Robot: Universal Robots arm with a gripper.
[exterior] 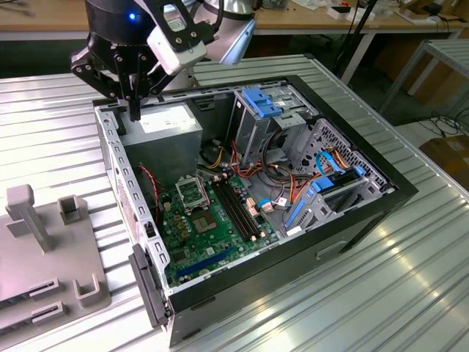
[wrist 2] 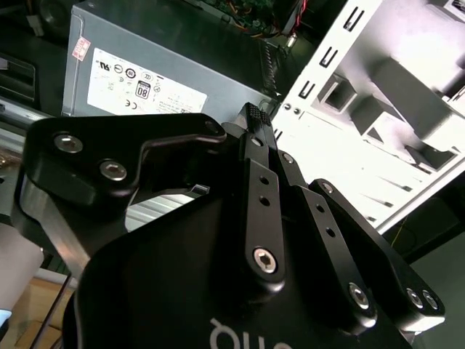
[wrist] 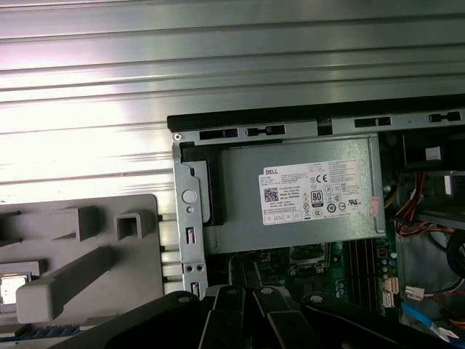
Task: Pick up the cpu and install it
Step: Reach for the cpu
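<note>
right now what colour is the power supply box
The power supply box is grey with a white label, clearest in the first wrist view.

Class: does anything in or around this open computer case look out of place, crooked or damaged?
Nothing stands out. The socket looks empty, but the cpu lies flat in the grey holder outside the computer case; nothing seems crooked or broken.

Hand (wrist: 245, 275) near grey power supply (wrist: 290, 200)
</note>
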